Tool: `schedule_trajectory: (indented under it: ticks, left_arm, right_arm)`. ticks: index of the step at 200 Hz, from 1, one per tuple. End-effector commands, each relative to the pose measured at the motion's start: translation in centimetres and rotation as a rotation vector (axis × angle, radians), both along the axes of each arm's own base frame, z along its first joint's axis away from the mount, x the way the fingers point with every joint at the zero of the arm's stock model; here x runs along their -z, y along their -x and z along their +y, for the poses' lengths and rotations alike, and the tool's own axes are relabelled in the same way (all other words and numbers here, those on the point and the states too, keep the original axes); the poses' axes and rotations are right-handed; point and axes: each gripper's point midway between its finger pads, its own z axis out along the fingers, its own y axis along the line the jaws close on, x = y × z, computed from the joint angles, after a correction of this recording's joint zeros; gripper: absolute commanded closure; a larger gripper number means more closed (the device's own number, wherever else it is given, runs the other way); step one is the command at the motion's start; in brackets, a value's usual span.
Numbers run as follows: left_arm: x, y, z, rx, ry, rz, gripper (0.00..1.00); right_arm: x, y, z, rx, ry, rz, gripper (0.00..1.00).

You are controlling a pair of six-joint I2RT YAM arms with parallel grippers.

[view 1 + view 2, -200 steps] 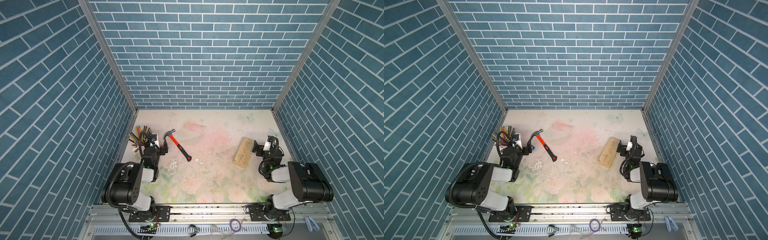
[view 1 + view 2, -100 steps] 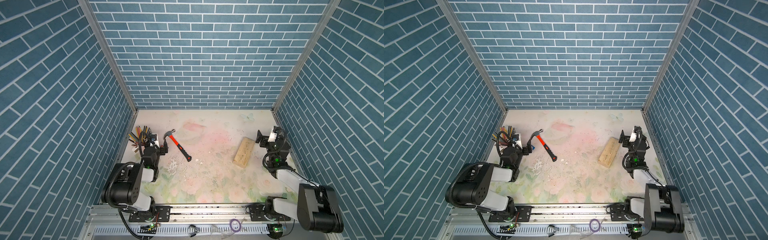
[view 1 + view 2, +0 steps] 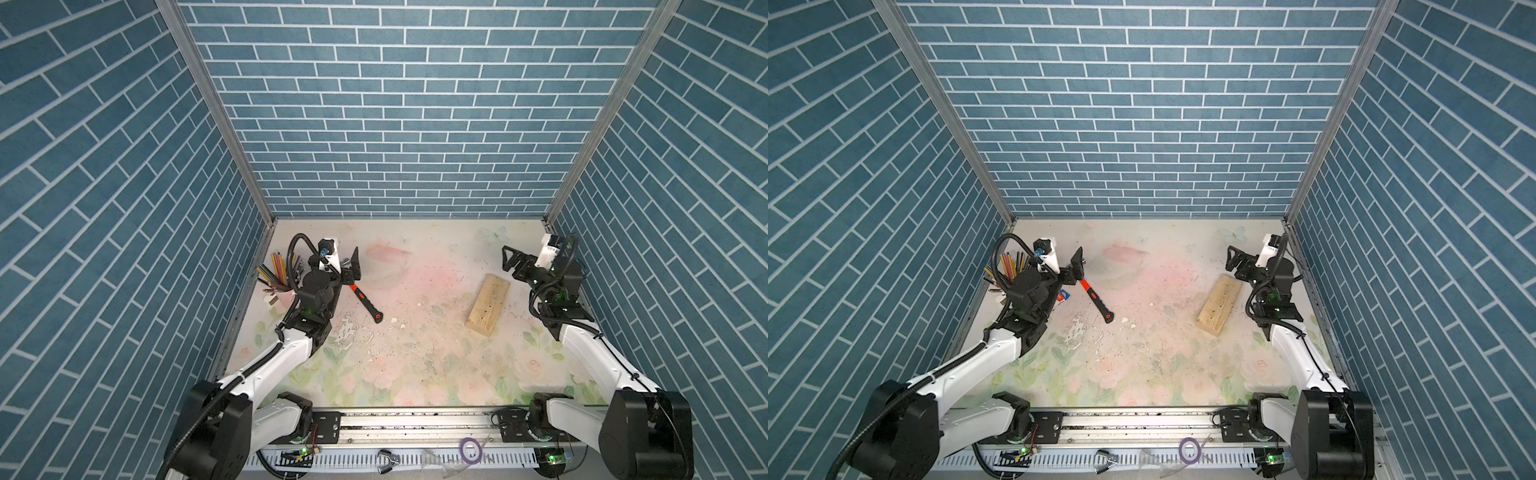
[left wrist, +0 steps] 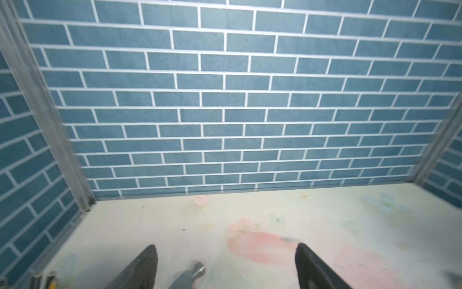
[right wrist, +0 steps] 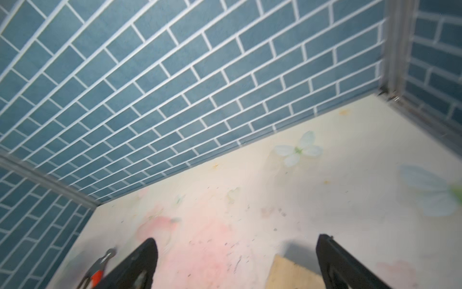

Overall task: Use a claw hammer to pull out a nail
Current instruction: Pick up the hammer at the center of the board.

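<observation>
Remote station inventory, table read as a clock with 12 at the back wall and 6 at my rail.

1. Change noted: a second ago both arms sat folded near the rail. The right arm unfolded first, and now both are stretched out over the table. I read this as the approach step; nothing is gripped yet.

2. Left gripper [image 3: 351, 269]: at 10 o'clock, jaws spread wide and empty. It is over the head end of the hammer, and its wrist view shows the steel head low between the fingers [image 4: 149, 260]. I cannot tell whether it touches.

3. Right gripper [image 3: 510, 262]: at 2 o'clock, jaws spread wide and empty, just beyond the far end of the block.

4. Claw hammer [image 3: 365, 298]: lies flat at 9 to 10 o'clock. Its handle runs from the head at 11 towards the black butt at 5. Untouched, by my judgement.

5. Wooden block [image 3: 488, 305]: lies flat at 3 o'clock, well apart from the hammer. It has small dark marks on top, and I cannot make out a nail.

6. Container, one: cup [image 3: 281, 297] at the 9 o'clock edge, just beside the left arm. It holds an upright fan of coloured pencils [image 3: 277, 270].

7. Table [image 3: 415, 249]: scattered with chips and dust.
</observation>
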Motion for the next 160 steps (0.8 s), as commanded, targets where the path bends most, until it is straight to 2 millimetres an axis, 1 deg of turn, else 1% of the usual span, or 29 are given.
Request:
schedule_trajectory:
  ticks: [1, 20, 31, 39, 52, 71, 80, 89, 96, 110, 117, 127, 136, 145, 153, 160]
  left_arm:
    - [2.7, 0.4, -1.8, 0.055, 0.256, 0.207, 0.13]
    - [4.0, 0.8, -4.6, 0.155, 0.447, 0.305, 0.13]
    - [4.6, 1.3, -6.8, 0.218, 0.519, 0.345, 0.13]
    - [5.2, 1.7, -8.2, 0.244, 0.573, 0.38, 0.13]
    - [5.6, 2.3, -10.2, 0.286, 0.64, 0.413, 0.13]
    - [5.7, 3.3, -12.7, 0.309, 0.669, 0.424, 0.13]
    - [5.6, 3.6, -13.5, 0.313, 0.661, 0.431, 0.13]
    - [5.2, 3.8, -14.3, 0.337, 0.641, 0.422, 0.13]
    - [4.6, 3.9, -14.7, 0.356, 0.626, 0.409, 0.13]
    - [3.3, 4.3, -15.7, 0.432, 0.627, 0.369, 0.13]
    - [3.2, 4.5, -16.1, 0.455, 0.648, 0.366, 0.13]
    - [3.7, 4.3, -16.0, 0.446, 0.665, 0.393, 0.13]
    - [4.4, 4.2, -15.5, 0.426, 0.67, 0.418, 0.13]
    - [4.4, 4.2, -15.1, 0.428, 0.68, 0.408, 0.13]
    - [4.5, 3.8, -14.7, 0.414, 0.679, 0.411, 0.13]
    - [5.2, 3.2, -14.1, 0.366, 0.662, 0.438, 0.13]
  right_arm:
    - [0.4, 1.3, 5.1, -0.122, -0.189, 0.094, 0.01]
    - [0.1, 2.0, 8.3, -0.189, -0.26, 0.108, 0.01]
    - [-0.3, 2.4, 9.8, -0.222, -0.284, 0.104, 0.01]
    - [-0.7, 2.7, 11.1, -0.258, -0.303, 0.096, 0.01]
    - [-1.8, 3.1, 12.7, -0.328, -0.309, 0.057, 0.01]
    - [-3.4, 3.5, 13.8, -0.396, -0.311, -0.021, 0.01]
    - [-3.4, 3.5, 13.9, -0.401, -0.323, -0.023, 0.01]
    - [-2.8, 3.1, 13.7, -0.38, -0.32, 0.012, 0.01]
    - [-2.4, 2.8, 13.5, -0.356, -0.313, 0.039, 0.01]
    - [-2.8, 2.6, 13.8, -0.38, -0.311, 0.01, 0.01]
    - [-2.9, 2.5, 13.9, -0.385, -0.31, 0.005, 0.01]
    - [-2.7, 2.1, 13.8, -0.371, -0.302, 0.016, 0.01]
    - [-2.2, 1.7, 13.5, -0.342, -0.293, 0.033, 0.01]
    - [-1.9, 1.5, 13.3, -0.331, -0.281, 0.04, 0.01]
    - [-1.8, 1.3, 13.2, -0.321, -0.263, 0.044, 0.01]
    - [-1.7, 1.2, 12.9, -0.307, -0.24, 0.045, 0.01]
